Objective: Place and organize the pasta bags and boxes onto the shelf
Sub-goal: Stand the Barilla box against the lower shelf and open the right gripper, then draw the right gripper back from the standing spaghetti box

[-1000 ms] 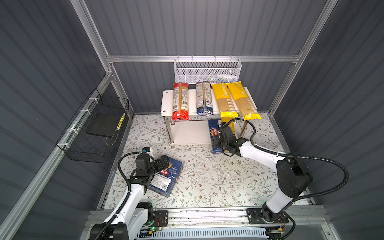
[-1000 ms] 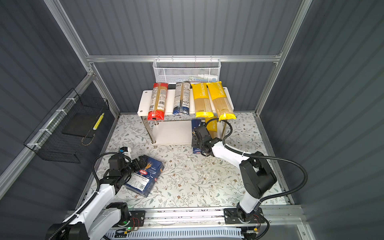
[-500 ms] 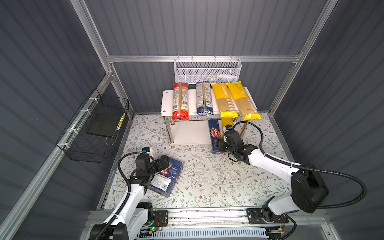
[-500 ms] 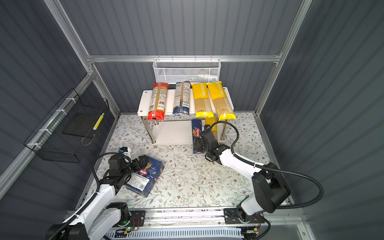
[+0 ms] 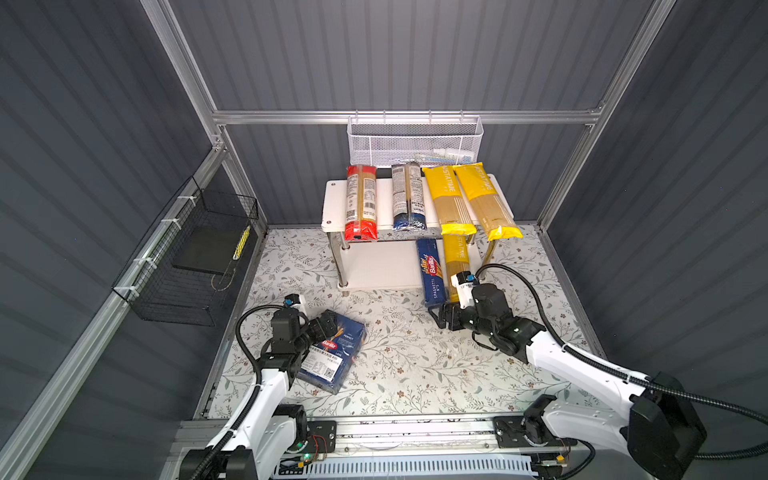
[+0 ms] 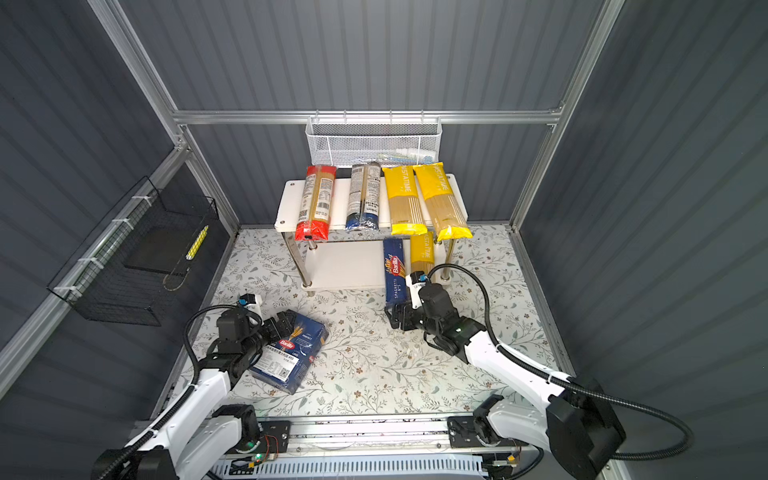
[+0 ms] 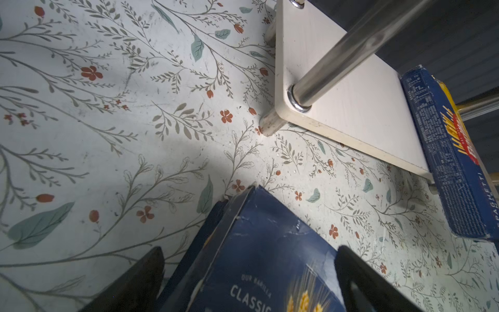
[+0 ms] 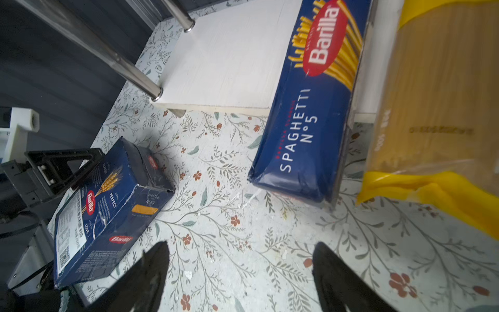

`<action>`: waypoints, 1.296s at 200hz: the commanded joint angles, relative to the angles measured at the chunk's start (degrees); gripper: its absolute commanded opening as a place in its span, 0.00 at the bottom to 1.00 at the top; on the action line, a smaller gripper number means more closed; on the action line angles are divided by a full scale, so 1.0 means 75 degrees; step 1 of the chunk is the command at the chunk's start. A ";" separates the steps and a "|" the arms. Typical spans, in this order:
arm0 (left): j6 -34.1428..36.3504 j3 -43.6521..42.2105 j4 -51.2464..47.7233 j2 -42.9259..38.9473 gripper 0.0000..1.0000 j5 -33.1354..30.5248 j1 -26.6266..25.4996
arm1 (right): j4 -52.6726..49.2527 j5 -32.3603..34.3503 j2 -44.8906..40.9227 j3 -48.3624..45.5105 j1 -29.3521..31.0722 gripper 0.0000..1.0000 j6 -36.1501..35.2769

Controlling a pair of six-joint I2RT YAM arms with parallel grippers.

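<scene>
The right pincer is hovering low over the table, its jaws standing wide with nothing between them. The narrow spaghetti box is lying just ahead of its tips and apart from them. The box is resting partly on the lower board of the shelf, with a yellow bag lying beside it. The left pincer is clamping one end of the wide Barilla box, which is resting on the table.
</scene>
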 commanded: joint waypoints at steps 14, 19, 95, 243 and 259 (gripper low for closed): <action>-0.0103 -0.0166 -0.0083 -0.0022 0.99 0.0172 -0.0057 | 0.0471 -0.0881 0.0554 0.0025 0.0062 0.87 -0.0092; -0.0091 -0.0183 -0.0067 -0.0055 0.99 0.0207 -0.0057 | 0.0493 -0.1029 0.0673 0.0084 0.0070 0.87 -0.0060; -0.0136 -0.0309 -0.0191 -0.0486 0.99 0.0090 -0.0057 | 0.0289 -0.1124 0.1547 0.0536 0.0299 0.93 -0.0151; 0.0107 -0.0104 -0.0273 -0.0197 0.99 0.0539 -0.0052 | 0.0230 -0.0632 0.2828 0.1728 0.0171 0.98 -0.0387; 0.0089 -0.0162 -0.0276 -0.0337 0.99 0.0504 -0.0053 | 0.0285 -0.0606 0.2916 0.1810 0.0166 0.99 -0.0396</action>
